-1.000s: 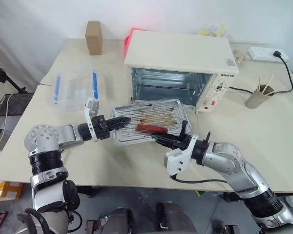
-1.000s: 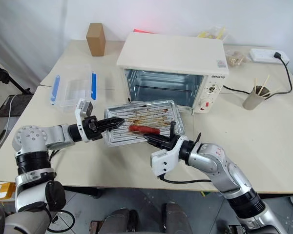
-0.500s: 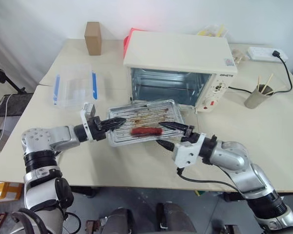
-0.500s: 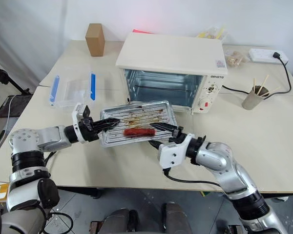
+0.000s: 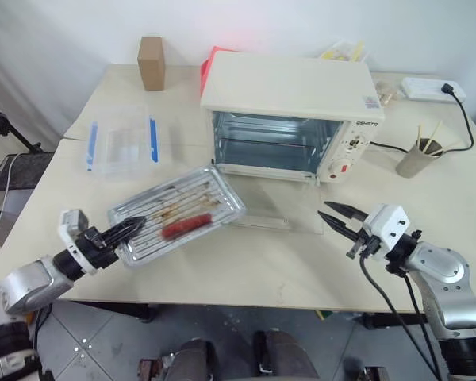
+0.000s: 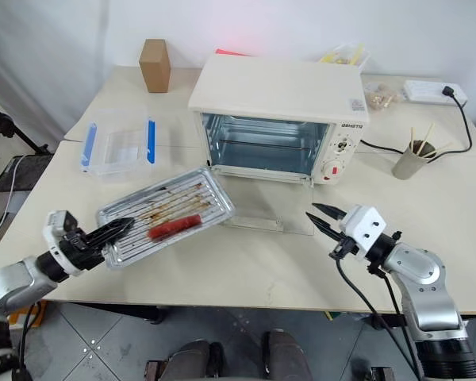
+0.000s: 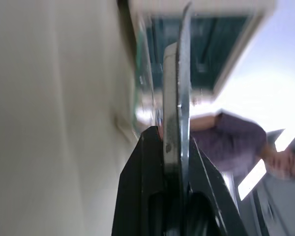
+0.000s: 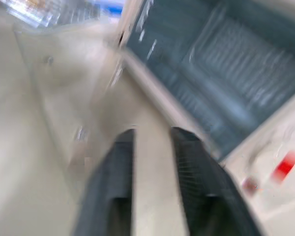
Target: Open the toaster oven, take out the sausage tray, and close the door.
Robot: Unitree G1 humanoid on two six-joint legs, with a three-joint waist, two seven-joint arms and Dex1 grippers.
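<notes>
Black fingers of the left gripper [image 5: 129,228] pinch the thin rim of the sausage tray [image 5: 174,214], a shallow silver rectangle with rounded corners and a ribbed, brown-stained bottom, held tilted at the table's [image 5: 246,274] front left with one smooth red sausage [image 5: 186,225] lying in it. Off to the right, the right gripper [image 5: 339,221] hangs free above the matte beige tabletop, its two tapered fingers parted with a gap between them, grasping nothing. Between them the clear glass door [image 5: 266,209] lies flat, folded down before the boxy cream-white toaster oven [image 5: 289,99], whose ridged metal cavity stands open.
</notes>
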